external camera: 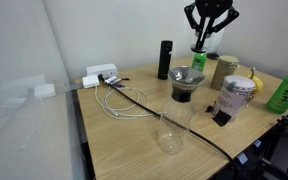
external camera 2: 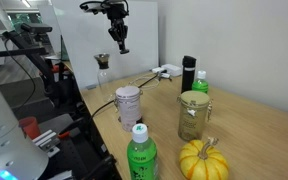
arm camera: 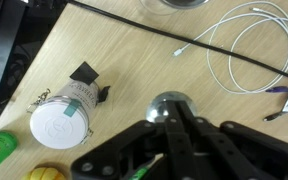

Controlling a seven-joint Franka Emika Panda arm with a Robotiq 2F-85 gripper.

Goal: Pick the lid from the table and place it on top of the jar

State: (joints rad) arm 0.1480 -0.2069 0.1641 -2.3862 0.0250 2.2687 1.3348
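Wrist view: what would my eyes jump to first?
The shiny silver lid stands out most, sitting right at the jaw tips of the big black gripper at the bottom middle. To its left a white can stands on the wooden table, and a white cable loops at the upper right.

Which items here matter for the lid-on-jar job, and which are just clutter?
Job: small flat silvery-grey round lid; clear glass cylinder jar.
Clutter: dark funnel-shaped dripper; white labelled can; tall black cylinder; yellow-orange pumpkin.
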